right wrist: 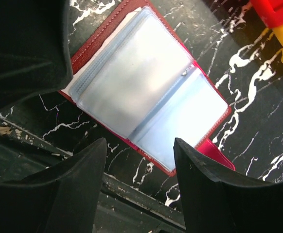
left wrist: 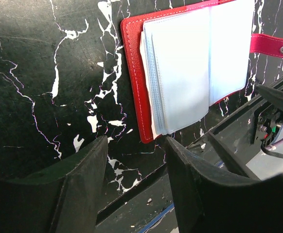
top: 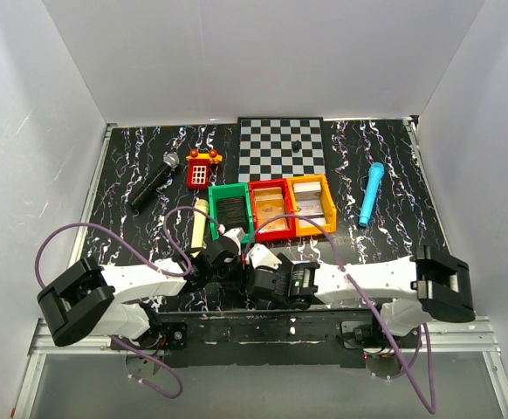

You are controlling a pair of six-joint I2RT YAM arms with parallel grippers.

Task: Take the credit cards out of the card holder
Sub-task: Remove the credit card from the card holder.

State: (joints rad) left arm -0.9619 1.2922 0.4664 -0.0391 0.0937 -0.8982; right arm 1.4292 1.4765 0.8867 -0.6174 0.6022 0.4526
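Left end effector [left wrist: 135, 145]: open, with its two dark fingers spread and nothing between them; it hangs over the desk [left wrist: 44, 73] just beside the lower edge of the card holder [left wrist: 180, 68].
Right end effector [right wrist: 139, 145]: also open and gripping nothing, poised above the same case from the other side.
Card holder, place: it lies flat on the black white-veined desk at the near edge, in the middle, between the two arms; in the top view the arms hide most of it.
Card holder, look: a dark-red stitched cover lies spread open with its inner side up, a stack of pale bluish, shiny plastic sleeves [right wrist: 132, 87] fanned across it.
Tab: a short red tab [left wrist: 273, 46] with a metal snap sticks out from one edge.
Bins: the green bin [top: 215, 209], red bin [top: 256, 205] and yellow bin [top: 328, 205] stand side by side, just beyond the end effectors.
Cards: a dark card [top: 231, 209] lies in the green bin, a tan-orange card [top: 272, 223] in the red one and a pale card [top: 306, 194] in the yellow one, all apart from the holder.
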